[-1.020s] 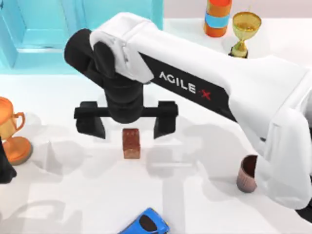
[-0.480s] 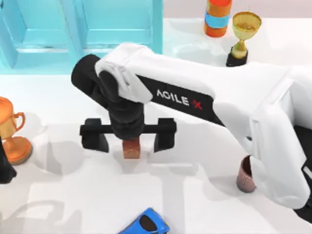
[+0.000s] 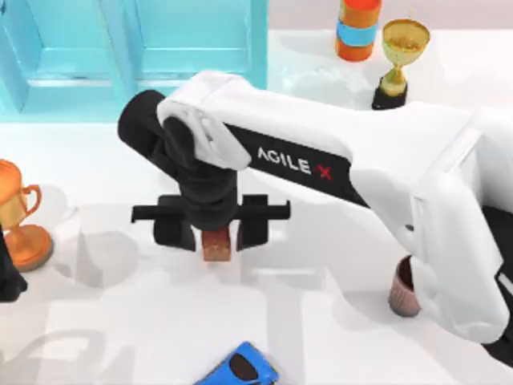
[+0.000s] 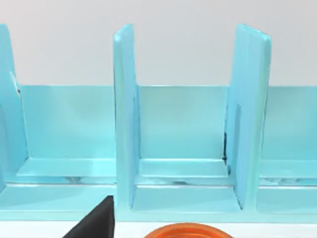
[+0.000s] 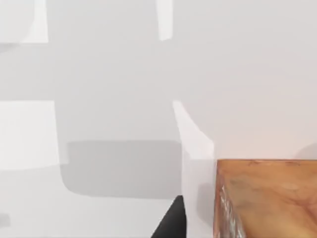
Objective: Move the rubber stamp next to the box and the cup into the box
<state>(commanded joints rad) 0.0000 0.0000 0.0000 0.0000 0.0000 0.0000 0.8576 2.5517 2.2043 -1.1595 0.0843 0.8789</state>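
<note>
The reddish-brown rubber stamp point(image 3: 216, 245) stands upright on the white table, left of centre. My right gripper point(image 3: 213, 234) is lowered over it, open, a black finger close on each side. In the right wrist view a strip of table shows between the fingertip point(image 5: 171, 225) and the stamp point(image 5: 267, 198). The ribbed pinkish-brown cup point(image 3: 403, 290) stands at the right, partly hidden under my right arm. The blue box point(image 3: 258, 40) with upright dividers fills the back left; the left wrist view looks into the box point(image 4: 183, 129). My left gripper point(image 3: 8, 277) is parked at the left edge.
An orange handled trophy point(image 3: 20, 216) stands at the left by the parked arm, its rim point(image 4: 188, 231) low in the left wrist view. A gold trophy point(image 3: 398, 56) and an orange can with a blue band point(image 3: 357, 28) stand at the back right. A blue toy car point(image 3: 240, 367) lies at the front.
My right gripper came down towards the front over the stamp, then its fingers drew inward from wide open to close beside the stamp. The stamp and cup have not moved.
</note>
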